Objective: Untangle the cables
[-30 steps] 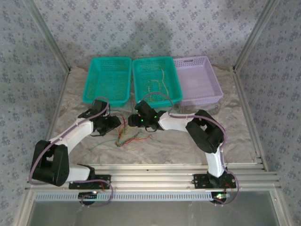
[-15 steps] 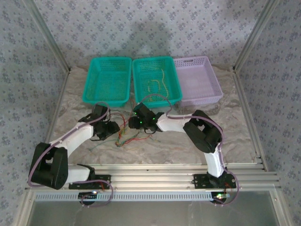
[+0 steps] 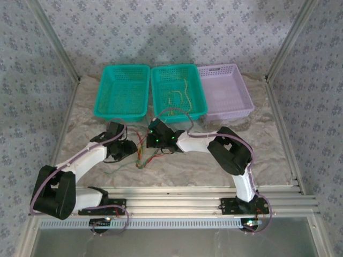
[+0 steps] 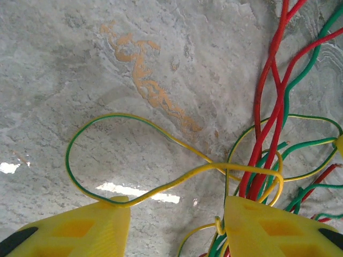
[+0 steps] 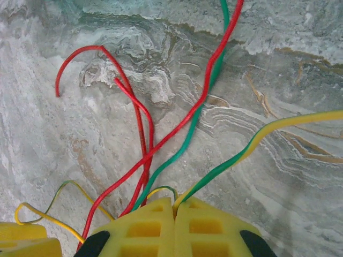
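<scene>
left tool (image 4: 172,203) apart | right tool (image 5: 174,206) clamped on cables (image 5: 311,119) | middle basket (image 3: 174,68): strands (image 3: 182,93), seemingly

Patterned walls (image 3: 171,32) w/ marbled tabletop (image 3: 268,142)

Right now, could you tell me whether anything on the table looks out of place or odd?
The cables lie in a tangled red, green and yellow heap on the table, with the right hand shut on a yellow-green one. Nothing looks spilled or damaged.

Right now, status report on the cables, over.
Left hand open, low over the cables. Right hand shut on the cables. Not yet untangled. Baskets stand apart behind.
</scene>
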Controlling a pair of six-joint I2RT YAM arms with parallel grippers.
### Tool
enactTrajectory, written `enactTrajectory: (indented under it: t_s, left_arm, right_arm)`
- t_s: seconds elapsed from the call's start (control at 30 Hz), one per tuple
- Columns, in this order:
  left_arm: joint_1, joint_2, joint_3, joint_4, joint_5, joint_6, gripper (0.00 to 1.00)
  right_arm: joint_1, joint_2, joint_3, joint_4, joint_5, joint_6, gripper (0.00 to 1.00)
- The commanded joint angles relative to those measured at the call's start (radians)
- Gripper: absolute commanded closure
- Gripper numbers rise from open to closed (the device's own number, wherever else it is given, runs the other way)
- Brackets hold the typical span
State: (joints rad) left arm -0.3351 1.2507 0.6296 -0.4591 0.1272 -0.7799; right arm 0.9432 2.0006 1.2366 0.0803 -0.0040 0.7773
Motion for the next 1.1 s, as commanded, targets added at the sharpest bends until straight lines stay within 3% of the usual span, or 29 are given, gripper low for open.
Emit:
enactTrajectory:
  t_s: [0.0, 0.37, 0.7, 1.07]
  left_arm:
    - [-0.004, -0.032, 0.007, -0.008, -0.022, -0.002, 0.52]
    - [-0.001, -0.101, 0.041, -0.011, -0.006, -0.02, 0.48]
    - [-0.001, -0.127, 0.086, -0.036, 0.02, -0.016, 0.37]
    - [-0.001, -0.151, 0.102, 0.026, 0.113, -0.007, 0.28]
  right_arm:
    - [-0.001, -0.058, -0.032, 0.001, 0.043, -0.015, 1.0]
    - [0.019, -0.284, -0.168, 0.039, 0.078, -0.128, 1.0]
    - [0.024, -0.417, -0.32, 0.252, 0.004, -0.216, 1.0]
    - [-0.028, -0.567, -0.4, 0.338, -0.075, -0.277, 1.0]
